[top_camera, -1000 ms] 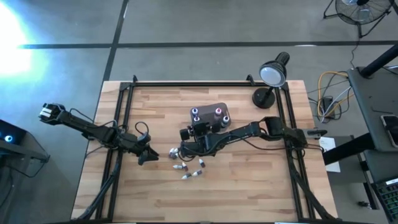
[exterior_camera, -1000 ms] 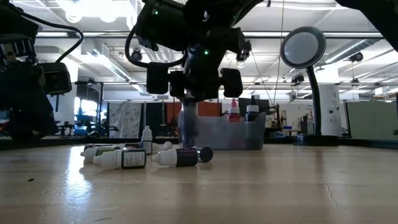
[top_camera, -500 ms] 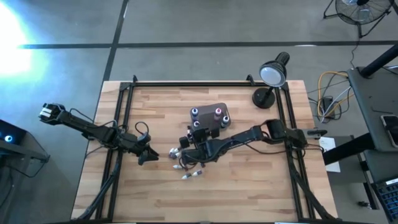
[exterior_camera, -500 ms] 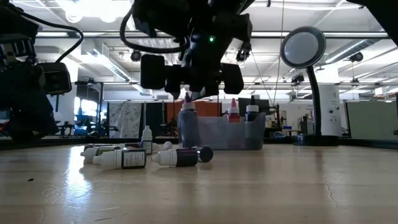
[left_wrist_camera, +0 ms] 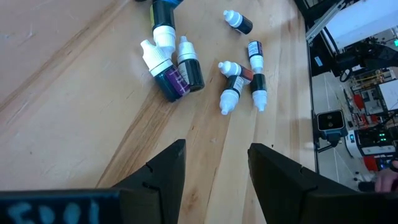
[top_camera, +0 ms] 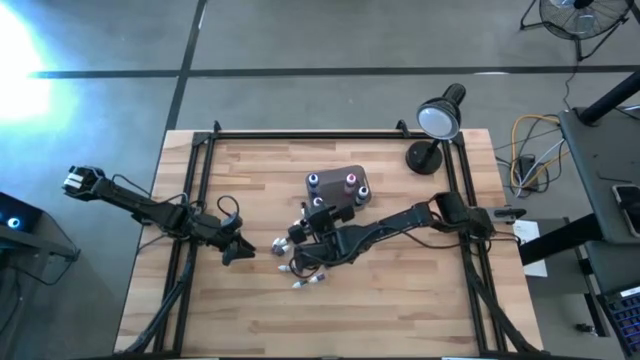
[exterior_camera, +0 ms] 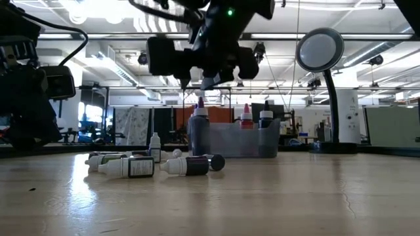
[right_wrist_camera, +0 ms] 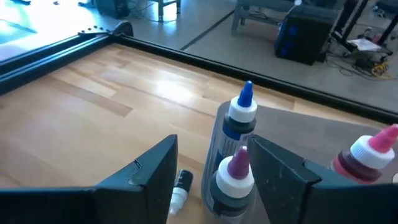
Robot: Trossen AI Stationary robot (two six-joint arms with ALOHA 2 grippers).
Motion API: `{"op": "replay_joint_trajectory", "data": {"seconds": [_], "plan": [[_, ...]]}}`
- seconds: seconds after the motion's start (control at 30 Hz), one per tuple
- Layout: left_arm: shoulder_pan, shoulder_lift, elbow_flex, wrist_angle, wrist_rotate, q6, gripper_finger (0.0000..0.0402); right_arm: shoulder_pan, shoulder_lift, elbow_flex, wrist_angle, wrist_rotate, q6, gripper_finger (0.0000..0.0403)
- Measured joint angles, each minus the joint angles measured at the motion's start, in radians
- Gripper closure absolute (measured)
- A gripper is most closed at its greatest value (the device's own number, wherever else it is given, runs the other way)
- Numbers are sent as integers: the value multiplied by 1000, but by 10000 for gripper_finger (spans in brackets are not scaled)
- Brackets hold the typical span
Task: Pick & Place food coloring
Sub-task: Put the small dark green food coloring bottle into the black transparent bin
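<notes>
Up came the right gripper (exterior_camera: 200,65) since a second before: back then its fingers straddled a dark bottle in the tub, and now it had lifted clear and slid a little nearer the loose pile, its two fingers spread wide with nothing between them. Over on the left of the table, the left gripper (top_camera: 237,249) had not budged, hanging just above the wood (top_camera: 400,300) beside the scatter, its jaws parted and empty too, as its own wrist camera showed. Next along, the loose food coloring bottles (top_camera: 305,272) lay on their sides in a small cluster near the middle of the table, white caps pointing every which way, one dark purple-bodied bottle (left_wrist_camera: 168,74) touching a black-bodied neighbour (left_wrist_camera: 188,65). Just past them, the released bottle (exterior_camera: 199,131) with the pinkish cap stood upright, and from the right wrist camera it sat tight against a blue-tipped bottle (right_wrist_camera: 240,115) in the smoky tub (top_camera: 338,185). A red-capped bottle (exterior_camera: 246,118) and a dark-capped one (exterior_camera: 265,118) stood in the tub too. Far right, the round-headed desk lamp (top_camera: 438,118) sat at the back corner, well apart from the action.
</notes>
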Motion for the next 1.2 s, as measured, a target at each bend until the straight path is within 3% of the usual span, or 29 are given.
{"op": "replay_joint_trajectory", "data": {"seconds": [0.6,1.03,1.2], "plan": [[0,0,0,0,0,0,250,154,-60,0,1,-21,-122,206],[0,0,0,0,0,0,250,297,-108,0,-5,-600,39,206],[0,0,0,0,0,0,250,366,-92,0,-20,-688,102,207]]}}
